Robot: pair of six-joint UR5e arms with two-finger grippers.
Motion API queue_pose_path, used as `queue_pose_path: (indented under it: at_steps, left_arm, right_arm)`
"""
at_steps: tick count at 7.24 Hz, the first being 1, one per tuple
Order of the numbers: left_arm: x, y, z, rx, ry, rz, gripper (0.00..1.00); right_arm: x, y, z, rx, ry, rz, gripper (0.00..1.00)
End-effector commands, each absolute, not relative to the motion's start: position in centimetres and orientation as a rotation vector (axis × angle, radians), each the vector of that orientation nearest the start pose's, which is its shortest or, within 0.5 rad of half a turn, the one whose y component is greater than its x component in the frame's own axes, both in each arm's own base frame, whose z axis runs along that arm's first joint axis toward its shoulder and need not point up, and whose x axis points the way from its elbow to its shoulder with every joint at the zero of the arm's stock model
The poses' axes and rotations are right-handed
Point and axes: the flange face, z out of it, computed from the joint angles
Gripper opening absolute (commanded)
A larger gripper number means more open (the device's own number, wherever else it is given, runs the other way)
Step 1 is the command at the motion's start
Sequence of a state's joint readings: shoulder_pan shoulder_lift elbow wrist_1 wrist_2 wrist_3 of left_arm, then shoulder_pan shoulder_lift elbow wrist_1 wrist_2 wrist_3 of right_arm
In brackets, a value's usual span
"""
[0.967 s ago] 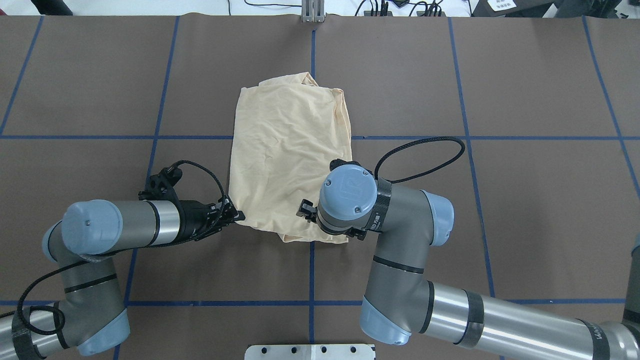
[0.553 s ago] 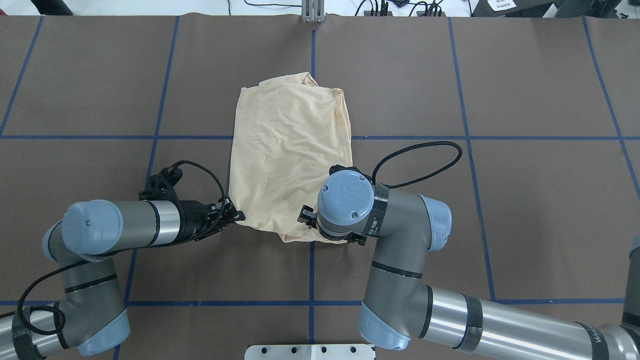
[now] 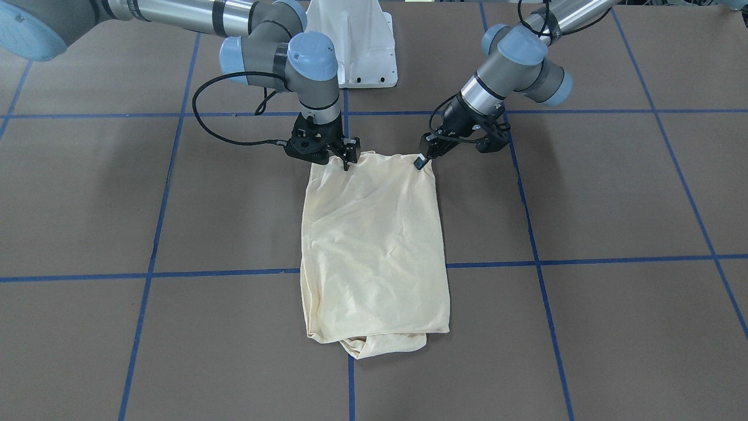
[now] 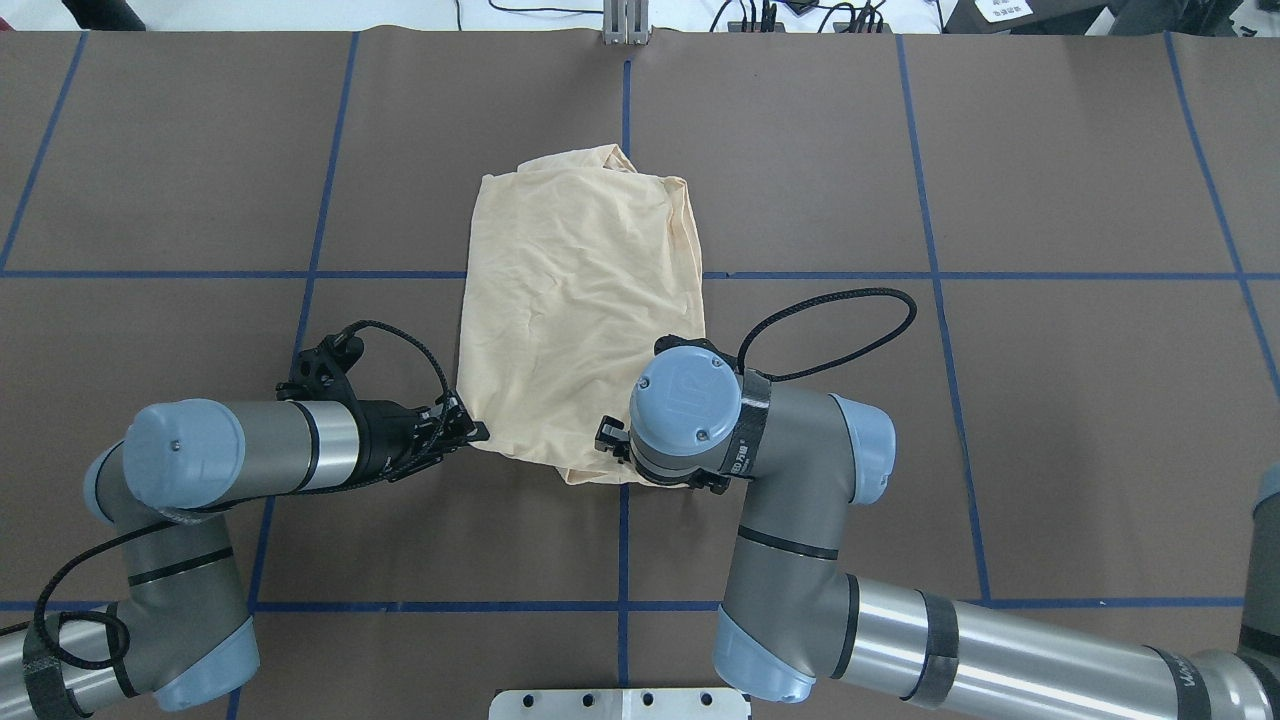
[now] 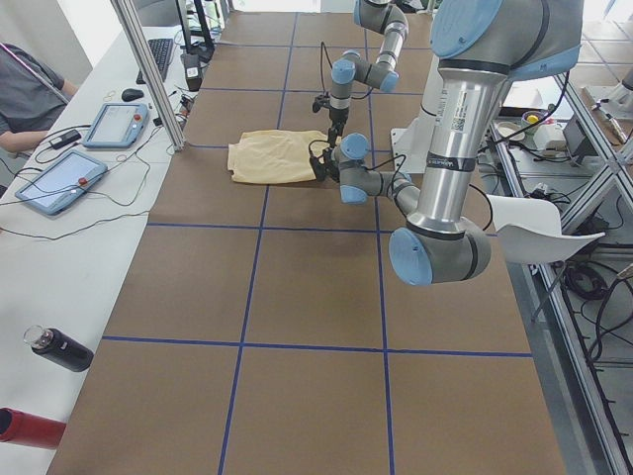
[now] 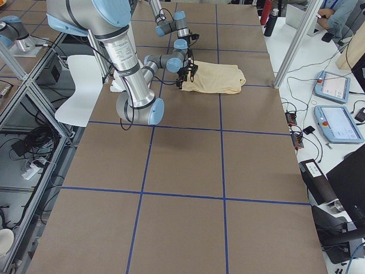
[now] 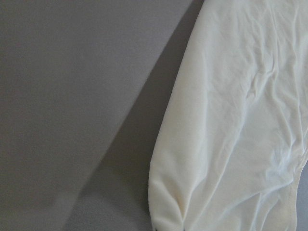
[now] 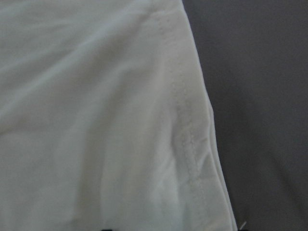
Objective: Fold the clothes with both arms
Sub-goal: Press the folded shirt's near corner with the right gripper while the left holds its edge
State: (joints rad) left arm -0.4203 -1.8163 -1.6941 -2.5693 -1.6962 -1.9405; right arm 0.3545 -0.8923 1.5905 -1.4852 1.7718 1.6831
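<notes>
The clothes are one cream shirt (image 3: 374, 245) (image 4: 580, 300), lying flat on the brown table as a folded rectangle with a bunched far end. My left gripper (image 3: 421, 160) (image 4: 476, 433) is shut on the shirt's near-left corner; the left wrist view shows the cloth (image 7: 231, 120) gathering to a point at the bottom edge. My right gripper (image 3: 339, 161) stands upright over the near-right corner, fingers apart and down on the cloth. In the overhead view its own wrist hides it. The right wrist view shows the cloth's stitched hem (image 8: 187, 144) and bare table to its right.
The white pedestal base (image 3: 350, 47) (image 4: 620, 703) stands behind the shirt's near edge, between the arms. Blue tape lines divide the table. A side desk holds tablets (image 5: 99, 129) and cables, with bottles (image 5: 59, 348) near its end. A person sits there.
My right wrist has shifted a little left and toward the robot over the near-right corner. The shirt's outline and my left arm have not moved.
</notes>
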Motion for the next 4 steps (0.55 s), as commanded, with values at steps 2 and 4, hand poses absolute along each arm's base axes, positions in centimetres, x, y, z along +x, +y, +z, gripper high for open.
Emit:
queue_pose_path:
  at_steps: [2, 4]
  left_arm:
    - [48.51, -35.01, 35.54, -0.071, 1.39, -0.576, 0.0]
    - [48.59, -34.95, 35.62, -0.072, 1.389, -0.576, 0.0]
  right_arm:
    - [-62.53, -35.23, 23.73, -0.095, -0.806, 0.363, 0.68]
    - [-62.51, -35.34, 23.4, -0.094, -0.811, 0.364, 0.44]
